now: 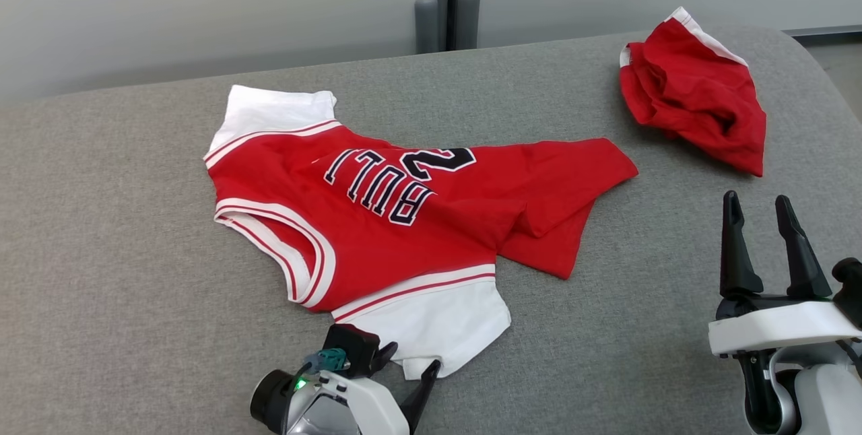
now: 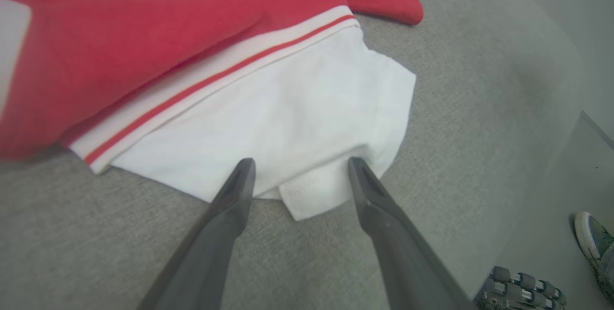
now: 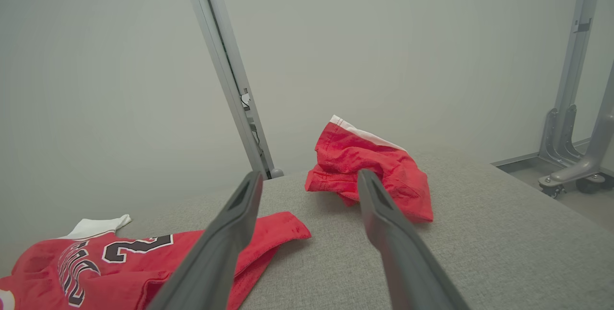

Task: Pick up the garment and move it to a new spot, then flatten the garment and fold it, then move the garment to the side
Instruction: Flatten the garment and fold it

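Left end effector (image 1: 412,357), jaws spread and empty, sits at the jersey's (image 1: 404,226) near white sleeve (image 2: 288,123). The jersey lies crosswise. Right end effector (image 1: 757,198), also released, stands well apart.

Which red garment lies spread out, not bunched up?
The lettered red jersey with white sleeves, in the middle; the other red garment sits crumpled at far right.

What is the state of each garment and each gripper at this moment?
jersey, lying wrinkled on the grey surface, partly folded over itself, not flat.
second red garment, crumpled in a heap, apart from the jersey.
left gripper, jaws open at either side of the white sleeve corner, not closed.
right gripper, jaws open, empty, away from both garments.
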Controlling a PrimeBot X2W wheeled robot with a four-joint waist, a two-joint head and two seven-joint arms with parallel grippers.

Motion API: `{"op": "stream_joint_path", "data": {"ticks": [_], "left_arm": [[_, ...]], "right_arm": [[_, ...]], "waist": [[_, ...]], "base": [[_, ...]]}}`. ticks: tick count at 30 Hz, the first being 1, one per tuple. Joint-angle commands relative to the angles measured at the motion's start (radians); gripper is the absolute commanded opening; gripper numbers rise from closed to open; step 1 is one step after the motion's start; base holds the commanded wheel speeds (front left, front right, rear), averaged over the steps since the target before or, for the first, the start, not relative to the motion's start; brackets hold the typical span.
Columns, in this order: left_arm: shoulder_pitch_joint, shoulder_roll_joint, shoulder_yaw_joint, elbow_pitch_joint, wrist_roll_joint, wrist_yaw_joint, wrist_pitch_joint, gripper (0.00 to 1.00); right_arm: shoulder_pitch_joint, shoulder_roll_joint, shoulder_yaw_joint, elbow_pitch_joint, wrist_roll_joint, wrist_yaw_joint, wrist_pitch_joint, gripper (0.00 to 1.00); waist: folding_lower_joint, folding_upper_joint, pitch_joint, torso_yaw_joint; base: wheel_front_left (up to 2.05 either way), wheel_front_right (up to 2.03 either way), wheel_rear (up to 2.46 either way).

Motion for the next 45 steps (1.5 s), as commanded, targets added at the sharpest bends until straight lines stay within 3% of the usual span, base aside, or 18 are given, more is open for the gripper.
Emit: {"op": "stream_joint_path", "data": {"ticks": [1, 8, 9, 10, 11, 18, 25, 35, 45], "left_arm": [[-0.026, 0.005, -0.009, 0.019, 0.017, -0.002, 0.005, 1.0], [-0.044, 0.009, -0.045, 0.09, 0.059, 0.019, 0.019, 0.97], [-0.053, 0.009, -0.05, 0.107, 0.067, 0.025, 0.019, 0.46], [-0.056, 0.009, -0.052, 0.111, 0.07, 0.026, 0.015, 0.33], [-0.061, 0.009, -0.054, 0.116, 0.073, 0.027, 0.015, 0.0], [-0.075, 0.016, -0.048, 0.11, 0.065, 0.019, -0.012, 0.0], [-0.073, 0.045, -0.038, 0.049, 0.071, 0.035, -0.014, 0.0], [0.013, 0.14, 0.026, -0.097, 0.048, 0.108, -0.009, 0.0], [0.105, 0.234, 0.114, -0.239, 0.018, 0.188, 0.014, 0.0]], "right_arm": [[-0.012, -0.004, 0.007, 0.005, 0.006, 0.0, -0.009, 1.0], [-0.016, -0.004, 0.016, 0.01, 0.011, 0.0, -0.009, 1.0], [-0.017, -0.004, 0.017, 0.008, 0.012, 0.0, -0.009, 1.0], [-0.018, -0.004, 0.017, 0.008, 0.013, 0.0, -0.009, 1.0], [-0.019, -0.004, 0.017, 0.008, 0.014, 0.0, -0.009, 1.0], [-0.017, -0.004, 0.018, 0.009, 0.027, 0.0, -0.009, 1.0], [-0.001, -0.004, 0.033, 0.019, 0.021, 0.0, -0.009, 1.0], [0.002, -0.005, 0.022, 0.021, 0.004, 0.0, -0.008, 1.0], [0.006, -0.009, 0.019, 0.019, -0.009, 0.0, -0.006, 1.0]], "waist": [[0.0, 0.0, 0.004, -0.007], [0.0, 0.0, 0.01, -0.024], [0.0, 0.0, 0.014, -0.027], [0.0, 0.0, 0.016, -0.027], [0.0, 0.0, 0.018, -0.028], [0.0, 0.0, 0.016, -0.009], [0.0, 0.0, 0.005, 0.073], [0.0, 0.0, -0.003, 0.174], [0.0, 0.0, -0.011, 0.221]], "base": [[0.0, 0.0, 0.0], [0.0, 0.0, 0.0], [0.0, 0.0, 0.0], [0.0, 0.0, 0.0], [0.0, 0.0, 0.0], [0.0, 0.0, 0.0], [0.0, 0.0, 0.0], [0.0, 0.0, 0.0], [0.0, 0.0, 0.0]]}}
